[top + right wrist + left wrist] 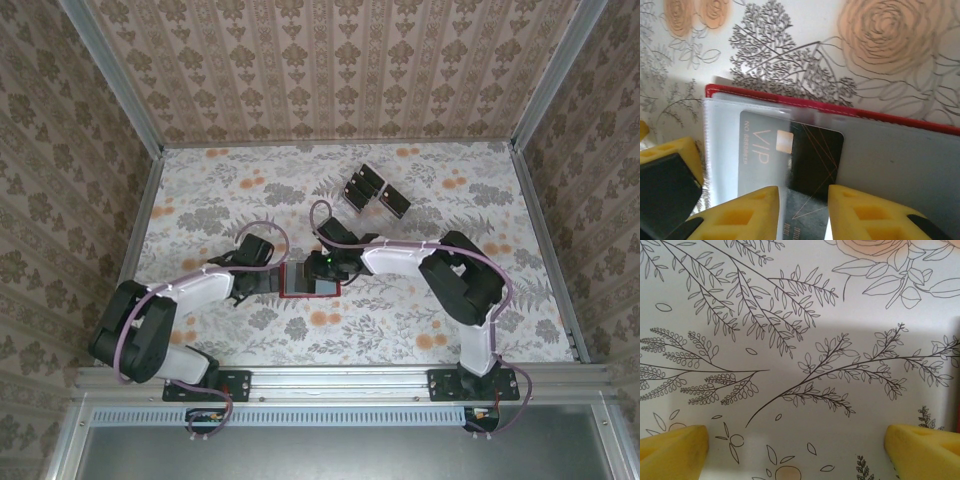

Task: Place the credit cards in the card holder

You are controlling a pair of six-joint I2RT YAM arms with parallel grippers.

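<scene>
Black credit card [815,150] lies directly under right gripper [802,192].

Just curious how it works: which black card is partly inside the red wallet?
The VIP card, partly under the wallet's clear pocket, between the right jaws; the other cards sit farther back.

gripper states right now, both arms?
Left gripper: jaws wide open, holding nothing.
Right gripper: jaws partly closed, a credit card between them at the card holder; grip cannot be told.

card holder [880,118]: red leather-like, frosted plastic pockets | credit card [815,155]: smooth black | table [790,315]: matt floral print
</scene>
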